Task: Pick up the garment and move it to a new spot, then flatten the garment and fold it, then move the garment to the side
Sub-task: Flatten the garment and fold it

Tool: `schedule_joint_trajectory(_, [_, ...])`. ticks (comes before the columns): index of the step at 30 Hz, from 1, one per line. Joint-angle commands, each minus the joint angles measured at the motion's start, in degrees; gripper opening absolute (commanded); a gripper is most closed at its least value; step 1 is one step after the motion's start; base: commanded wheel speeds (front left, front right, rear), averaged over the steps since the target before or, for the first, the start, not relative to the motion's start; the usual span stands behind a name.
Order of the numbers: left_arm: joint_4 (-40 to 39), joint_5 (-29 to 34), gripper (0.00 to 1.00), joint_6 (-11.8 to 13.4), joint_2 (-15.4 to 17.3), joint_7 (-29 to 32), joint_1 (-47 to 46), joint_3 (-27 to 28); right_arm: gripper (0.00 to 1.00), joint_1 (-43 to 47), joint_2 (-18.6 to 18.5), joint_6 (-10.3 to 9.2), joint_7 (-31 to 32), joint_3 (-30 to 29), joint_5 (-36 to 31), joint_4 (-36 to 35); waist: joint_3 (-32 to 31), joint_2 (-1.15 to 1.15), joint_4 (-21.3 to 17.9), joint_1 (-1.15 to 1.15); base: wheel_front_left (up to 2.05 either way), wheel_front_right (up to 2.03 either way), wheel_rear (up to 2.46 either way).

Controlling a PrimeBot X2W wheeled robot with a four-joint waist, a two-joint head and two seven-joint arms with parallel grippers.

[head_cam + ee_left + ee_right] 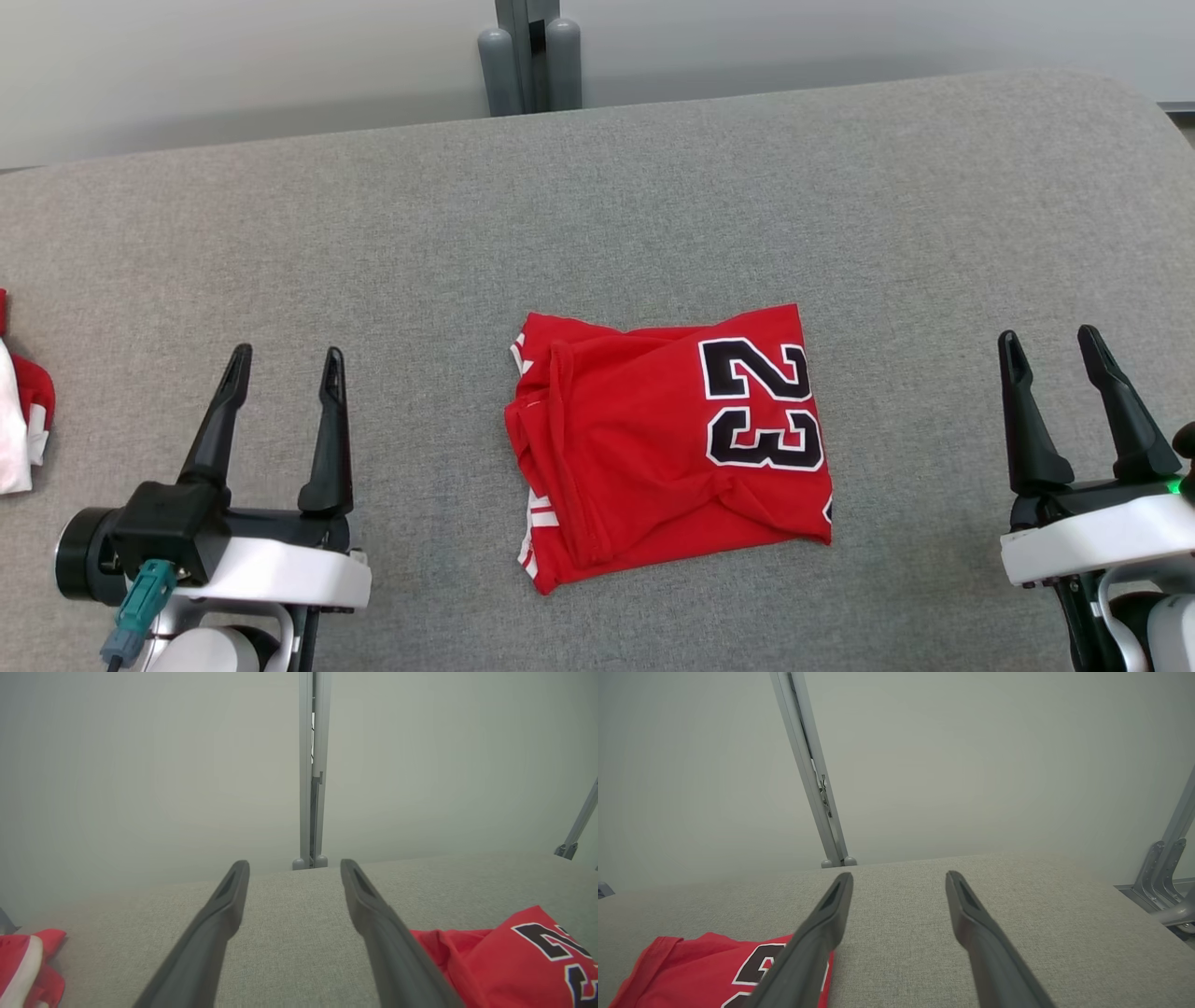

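The garment (pixel 667 439) is a red jersey with a black "23", folded into a rough square in the middle of the grey padded table (pixel 597 215). It also lies at the lower right of the left wrist view (pixel 509 956) and the lower left of the right wrist view (pixel 696 970). My left gripper (pixel 285 364) stands open at the lower left, well apart from the jersey, nothing between its fingers. My right gripper (pixel 1050 343) stands open at the lower right, also clear of it. Both pairs of fingers point away from me over bare cloth (pixel 292 868) (pixel 899 877).
Another red and white piece of clothing (pixel 21 415) lies at the table's left edge, also at the lower left of the left wrist view (pixel 28 966). A grey metal post (pixel 530 56) rises behind the table's far edge. A metal bracket (pixel 1164 882) stands off the table's right side.
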Motion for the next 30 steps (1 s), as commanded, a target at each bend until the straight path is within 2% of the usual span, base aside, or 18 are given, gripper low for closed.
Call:
schedule_joint_trajectory(1, [-0.4,-0.1,1.0,0.3,0.5,0.0,0.2,0.1,1.0,0.2,-0.1,0.11,-0.3,0.1,0.2,0.3,-0.1,0.0,0.0,0.0,0.0,0.0,0.0])
schedule_joint_trajectory(17, [-1.9,0.2,1.0,1.2,0.6,0.7,0.2,-0.6,1.0,-1.2,-1.2,0.11,-0.5,0.5,0.5,0.5,0.9,0.0,0.6,0.0,0.0,0.0,0.0])
schedule_joint_trajectory(18, [-2.0,0.2,1.0,1.3,0.6,0.8,0.2,-0.6,0.4,-1.3,-1.3,0.11,-1.0,0.4,0.5,0.4,1.0,0.0,0.7,0.0,0.0,0.0,0.0])
schedule_joint_trajectory(19, [-2.0,0.3,1.0,1.3,0.6,0.8,0.0,-0.7,0.0,-1.4,-1.6,0.11,-0.7,0.8,0.4,0.4,1.2,0.0,0.8,0.0,0.0,0.0,0.0])
schedule_joint_trajectory(24, [-2.3,0.4,1.0,0.9,0.6,0.7,-1.4,-1.0,0.0,-3.0,-3.3,0.11,0.3,3.6,0.5,0.9,2.6,0.0,1.7,0.0,0.0,0.0,0.0])
schedule_joint_trajectory(30, [-1.9,0.3,1.0,0.6,-0.5,-0.1,-3.1,-1.9,0.0,-5.7,-6.4,0.11,2.0,12.0,2.8,4.4,5.6,0.0,3.9,0.0,0.0,0.0,0.0])
